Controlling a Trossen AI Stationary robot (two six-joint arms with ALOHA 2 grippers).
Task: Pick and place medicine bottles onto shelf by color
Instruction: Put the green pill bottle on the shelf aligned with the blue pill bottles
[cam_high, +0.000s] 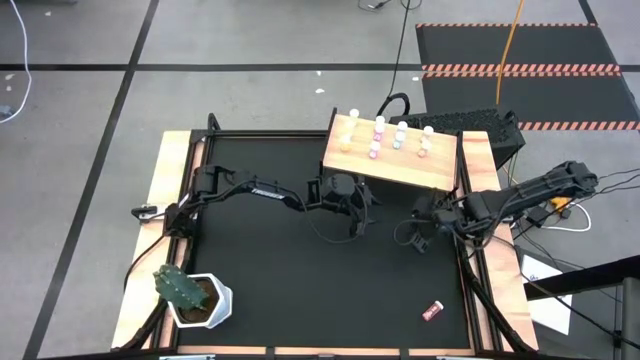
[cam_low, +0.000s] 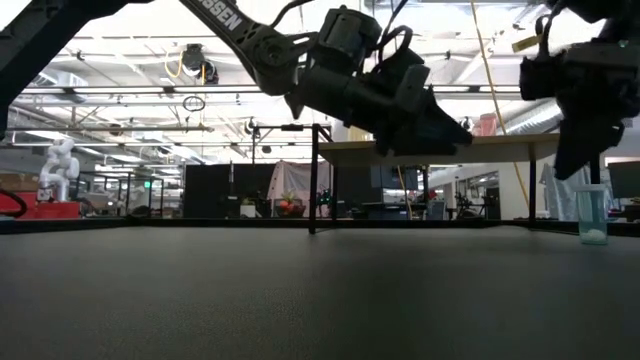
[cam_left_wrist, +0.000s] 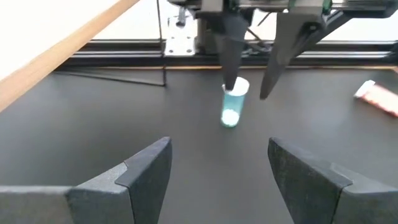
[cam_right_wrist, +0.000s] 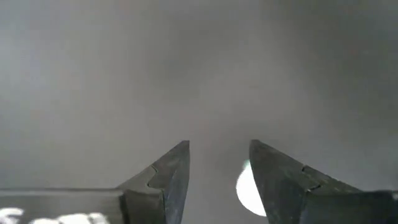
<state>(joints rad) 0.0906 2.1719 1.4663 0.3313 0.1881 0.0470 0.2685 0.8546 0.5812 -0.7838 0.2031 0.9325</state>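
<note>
Green cactus (cam_high: 178, 287) in white pot (cam_high: 207, 305), near-left corner of black table (cam_high: 280, 270); hazard-striped mat (cam_high: 520, 40) far right.

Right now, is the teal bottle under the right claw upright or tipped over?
Upright. The teal bottle stands on the black table, white cap up, in the left wrist and low views, with the right claw open above it.
</note>
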